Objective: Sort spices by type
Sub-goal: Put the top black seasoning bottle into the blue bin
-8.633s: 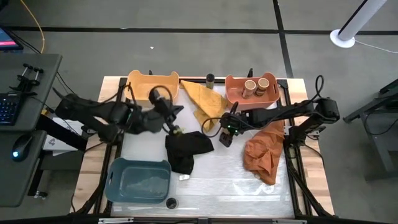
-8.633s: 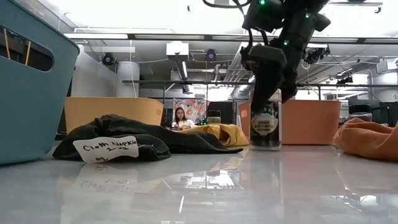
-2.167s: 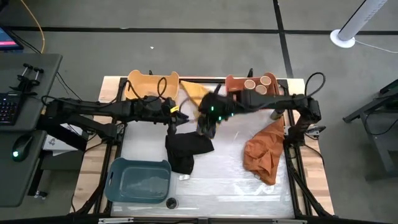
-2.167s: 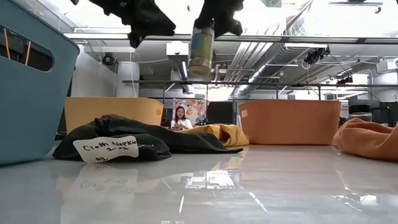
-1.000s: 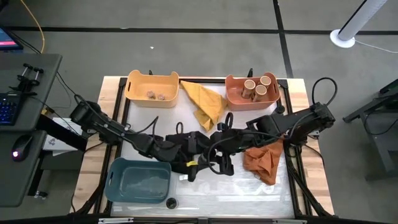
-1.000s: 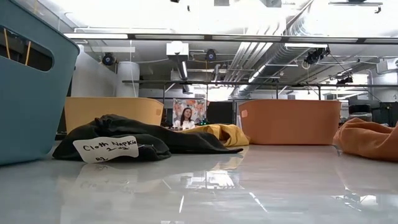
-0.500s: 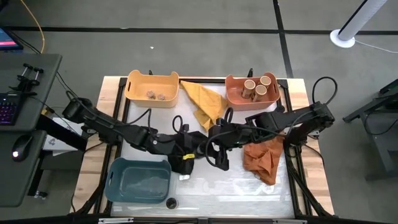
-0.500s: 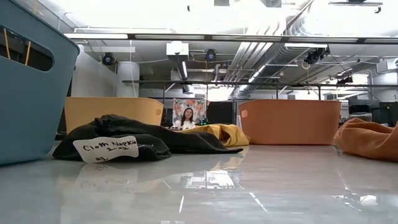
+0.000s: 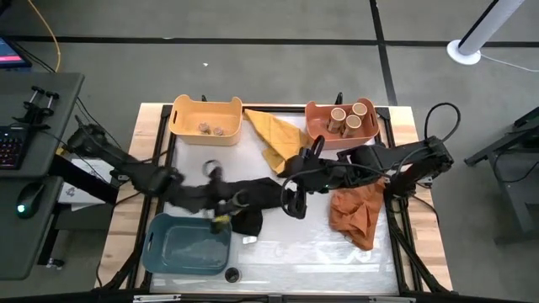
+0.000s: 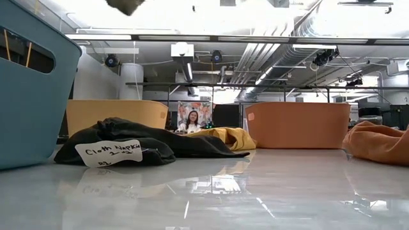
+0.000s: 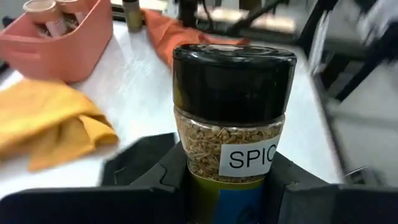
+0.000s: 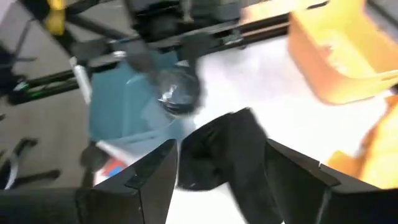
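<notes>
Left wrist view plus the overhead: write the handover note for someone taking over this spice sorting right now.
Left gripper: shut on the dark-lid spice jar, raised near the blue bin.
Right gripper: open, empty, mid-table above the black cloth.
Done: three tan-lid jars in the salmon bin; brown lumps in the yellow bin.
Left: place the held jar, probably in the blue bin, which looks empty; another dark-lid jar stands at the table's front edge beside it.

Dark-lidded jar [image 11: 231, 127]: upright, herb-filled — clamped in left gripper [image 11: 227, 186]
Tan-lidded jars [image 9: 347, 119]: salmon bin, far right
Brown lumps [image 9: 210, 129]: yellow bin, far left
</notes>
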You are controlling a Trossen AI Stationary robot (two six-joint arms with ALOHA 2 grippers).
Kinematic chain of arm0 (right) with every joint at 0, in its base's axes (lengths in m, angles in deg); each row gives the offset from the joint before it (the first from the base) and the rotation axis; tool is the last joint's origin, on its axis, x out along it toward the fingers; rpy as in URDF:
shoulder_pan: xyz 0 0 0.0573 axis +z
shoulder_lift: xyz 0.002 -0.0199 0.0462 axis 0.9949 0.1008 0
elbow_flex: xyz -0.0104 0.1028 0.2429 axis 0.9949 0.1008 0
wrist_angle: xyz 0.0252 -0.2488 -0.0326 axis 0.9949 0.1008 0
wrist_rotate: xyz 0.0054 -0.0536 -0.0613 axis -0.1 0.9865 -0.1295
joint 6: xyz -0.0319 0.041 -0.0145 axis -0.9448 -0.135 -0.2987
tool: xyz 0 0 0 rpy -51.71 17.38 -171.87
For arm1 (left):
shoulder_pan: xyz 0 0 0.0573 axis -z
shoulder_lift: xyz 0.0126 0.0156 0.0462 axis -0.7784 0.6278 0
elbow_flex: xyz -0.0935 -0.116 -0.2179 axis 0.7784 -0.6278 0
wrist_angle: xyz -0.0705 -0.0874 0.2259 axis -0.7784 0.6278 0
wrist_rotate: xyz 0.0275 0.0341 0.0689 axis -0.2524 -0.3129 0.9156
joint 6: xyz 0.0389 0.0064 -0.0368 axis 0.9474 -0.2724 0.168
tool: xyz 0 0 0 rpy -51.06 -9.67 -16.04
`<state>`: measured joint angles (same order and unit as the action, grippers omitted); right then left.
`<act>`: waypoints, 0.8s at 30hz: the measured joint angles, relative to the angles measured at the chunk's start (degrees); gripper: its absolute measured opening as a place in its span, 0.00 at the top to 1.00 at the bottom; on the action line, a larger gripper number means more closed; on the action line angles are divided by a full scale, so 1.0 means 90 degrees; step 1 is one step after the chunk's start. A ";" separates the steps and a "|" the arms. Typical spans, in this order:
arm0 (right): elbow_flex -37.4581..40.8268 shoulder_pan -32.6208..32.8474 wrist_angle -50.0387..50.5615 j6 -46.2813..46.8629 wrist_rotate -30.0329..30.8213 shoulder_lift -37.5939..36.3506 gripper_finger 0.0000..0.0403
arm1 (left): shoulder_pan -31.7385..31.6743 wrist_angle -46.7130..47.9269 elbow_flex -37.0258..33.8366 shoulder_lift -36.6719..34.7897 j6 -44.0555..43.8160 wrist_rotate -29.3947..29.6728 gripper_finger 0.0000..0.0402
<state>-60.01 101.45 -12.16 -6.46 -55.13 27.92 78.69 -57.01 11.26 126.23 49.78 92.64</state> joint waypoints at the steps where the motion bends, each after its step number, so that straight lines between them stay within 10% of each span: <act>1: 0.0000 0.0000 0.0004 0.0000 0.0117 0.0000 0.43 | 0.0269 -0.0240 -0.0319 -0.0242 -0.0332 0.0278 0.77; 11: 0.0095 -0.0157 0.0180 0.0246 0.0359 0.0005 0.43 | 0.3421 -0.3127 -0.3160 -0.1149 -0.2722 0.4214 0.77; 24: 0.0095 -0.0437 0.0481 0.0829 0.0283 0.0002 0.43 | 0.4168 -0.3056 -0.3175 0.0267 -0.2916 0.3142 0.77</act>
<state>-59.16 97.51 -7.83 1.01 -52.58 27.94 116.20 -84.51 -17.32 128.63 23.53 120.92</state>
